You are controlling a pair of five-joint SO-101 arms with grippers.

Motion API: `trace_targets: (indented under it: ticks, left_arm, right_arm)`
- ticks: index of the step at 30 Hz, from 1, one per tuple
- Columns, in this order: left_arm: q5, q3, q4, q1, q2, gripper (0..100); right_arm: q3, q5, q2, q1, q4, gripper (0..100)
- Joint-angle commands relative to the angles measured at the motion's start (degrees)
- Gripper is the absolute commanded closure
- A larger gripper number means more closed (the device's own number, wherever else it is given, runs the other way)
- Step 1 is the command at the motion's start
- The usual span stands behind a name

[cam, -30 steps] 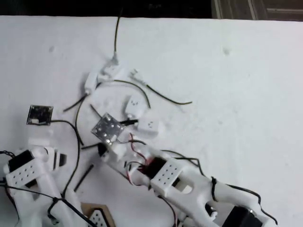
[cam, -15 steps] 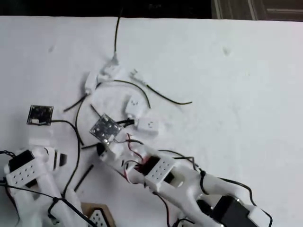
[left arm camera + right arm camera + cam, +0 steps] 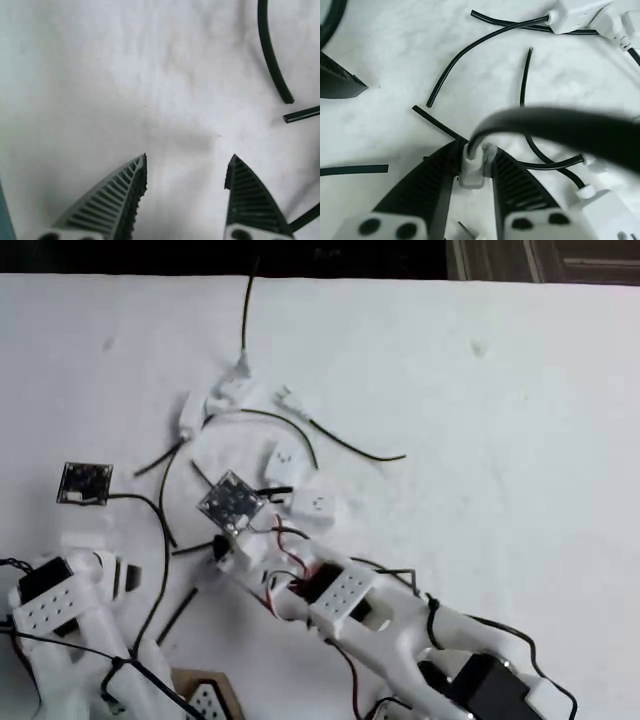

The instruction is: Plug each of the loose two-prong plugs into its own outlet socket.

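- Pinching a small white moulded-plastic two-prong plug [image 3: 471,170] by its flanks, with the jaws pressed tight on it: right gripper [image 3: 472,150], with the plug's stiff black cord [image 3: 555,125] arching up and away.
- Hovering low over the white table [image 3: 520,440] with that plug, at about eight o'clock of the nearest white rectangular plastic outlet socket [image 3: 315,505].
- Lying at roughly eleven o'clock of that socket, just beside it: a second white outlet block [image 3: 283,465].
- Hanging spread wide over bare tabletop, with nothing between the ribbed black fingers [image 3: 125,190]: left gripper [image 3: 187,157], at roughly nine o'clock of the right one.
- Probably handling as light, hard and smooth: liable to be twisting in the pads as the springy cord is tugging sideways.
- Best gripping across the plug's flat sides, close behind the prongs, leaving those free.
- Likely sliding under any push, being light and unanchored: the socket, so needing bracing by the idle gripper.
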Motion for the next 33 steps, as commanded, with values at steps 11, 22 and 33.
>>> trace_targets:
  ticks: [11, 22, 33]
  left_arm:
    - [0.0, -0.09, -0.7, -0.48, -1.36, 74]
    - [0.0, 0.0, -0.7, -0.48, -1.36, 74]
    - [0.0, 0.0, -0.7, -0.48, -1.36, 74]
  right_arm:
    - [-1.23, -0.35, 0.22, -1.89, 0.84, 98.1]
    - [-0.53, 0.09, 0.22, -1.98, 7.96, 98.1]
    - [-5.1, 0.18, 0.31, -2.07, 23.6, 98.1]
